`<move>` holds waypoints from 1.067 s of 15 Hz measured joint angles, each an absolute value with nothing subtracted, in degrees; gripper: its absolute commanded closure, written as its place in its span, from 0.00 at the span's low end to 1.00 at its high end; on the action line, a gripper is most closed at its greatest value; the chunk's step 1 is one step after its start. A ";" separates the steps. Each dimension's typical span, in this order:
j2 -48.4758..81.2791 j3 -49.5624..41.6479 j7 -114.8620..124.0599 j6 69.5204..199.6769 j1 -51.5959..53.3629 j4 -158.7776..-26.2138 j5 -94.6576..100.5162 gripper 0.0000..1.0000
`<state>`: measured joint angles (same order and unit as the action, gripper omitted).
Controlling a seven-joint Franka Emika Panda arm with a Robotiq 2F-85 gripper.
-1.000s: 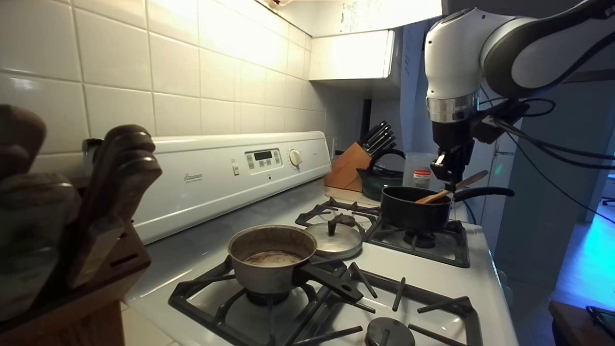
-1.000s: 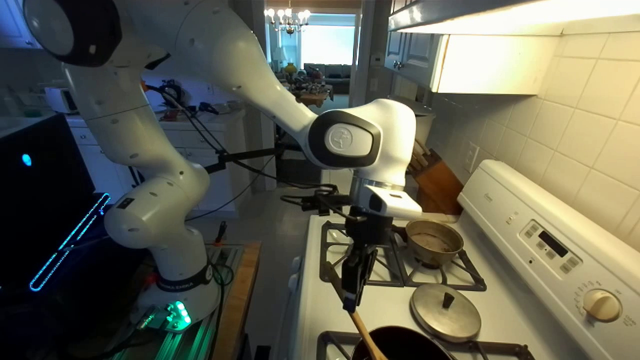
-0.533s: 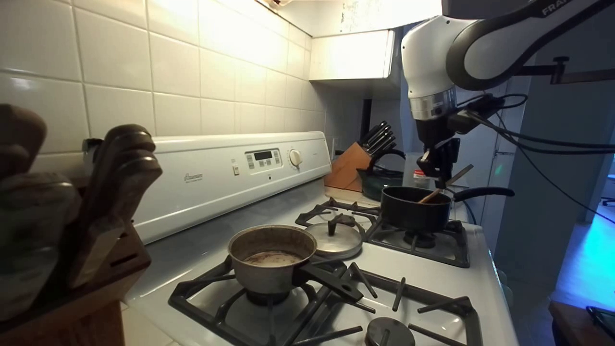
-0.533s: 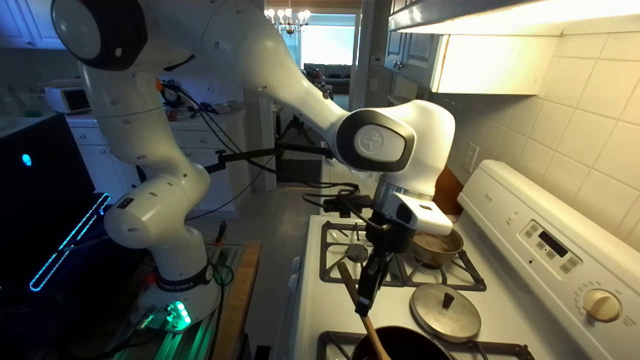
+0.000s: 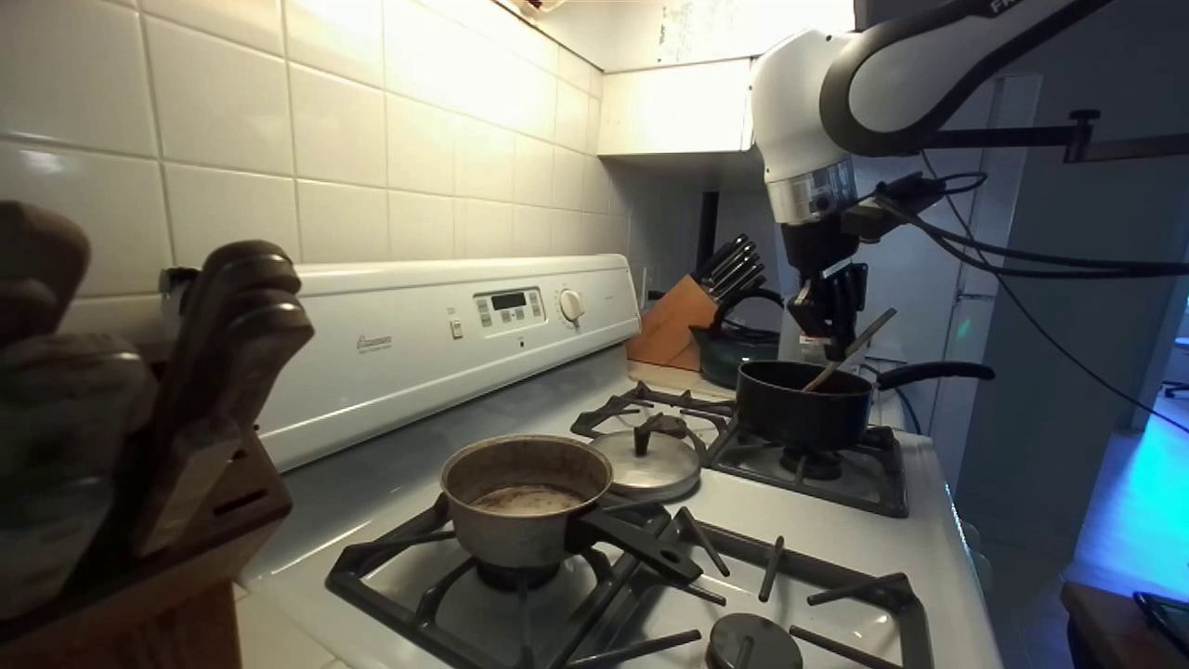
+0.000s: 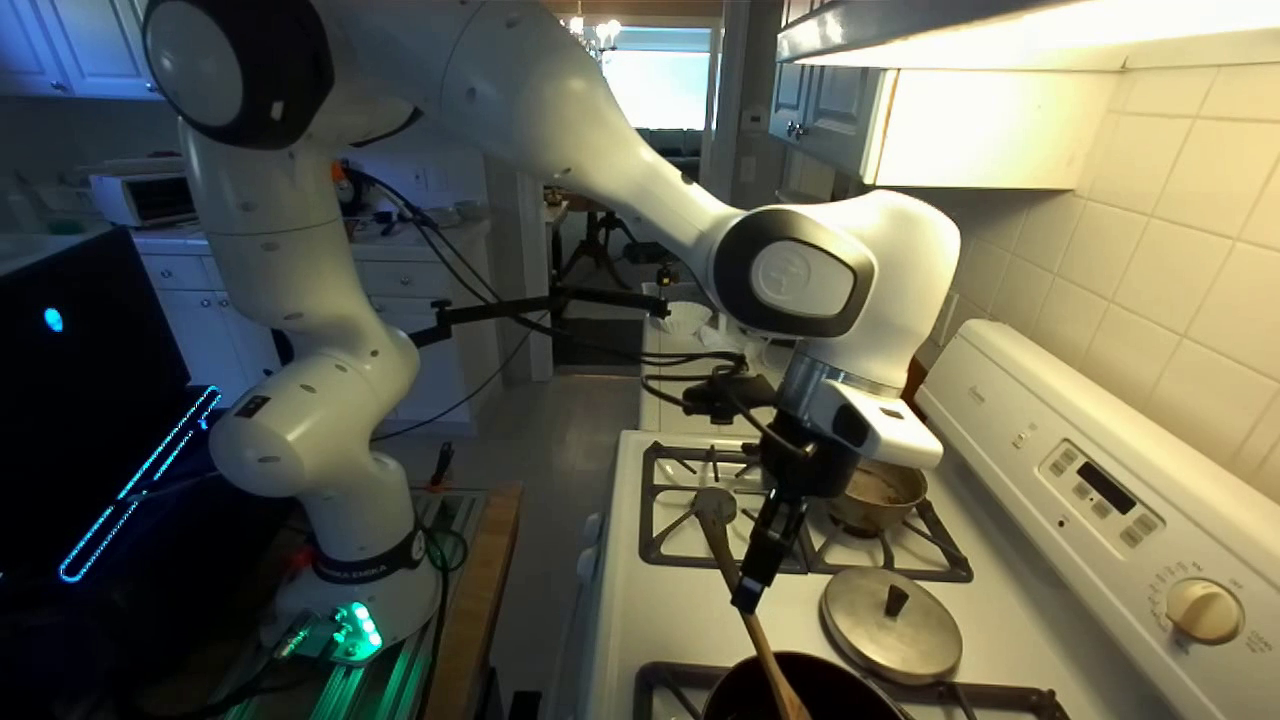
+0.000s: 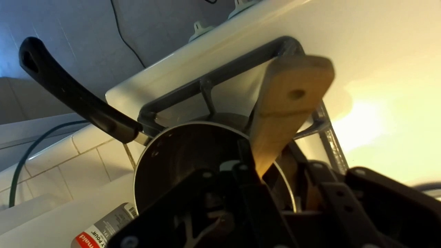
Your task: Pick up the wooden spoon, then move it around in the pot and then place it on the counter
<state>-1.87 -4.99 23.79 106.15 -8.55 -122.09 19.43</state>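
Presumably for stirring, the fingers [image 6: 762, 572] clasp the spoon [image 7: 280, 110] partway along its handle, above the pot [image 5: 803, 411], so that its lower end slants down inside while they themselves sit clear of the rim.

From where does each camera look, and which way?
An exterior view: nearer the grey pot, looking along the stove to the black pot; outer arm and gripper show.
An exterior view: nearer the black pot, looking back; base, arm and gripper show.
Wrist view: on the wrist, looking down on the black pot; gripper shows.
Both exterior views share the wooden spoon.
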 measured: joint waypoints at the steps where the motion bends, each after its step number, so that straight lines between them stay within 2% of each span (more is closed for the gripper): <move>1: -1.93 -5.03 23.26 104.86 -8.55 -121.78 19.35 0.93; 8: -1.76 -8.09 22.10 96.30 -9.44 -117.97 19.35 0.93; 16: 3.48 -9.46 22.18 95.97 -9.56 -111.93 17.03 0.93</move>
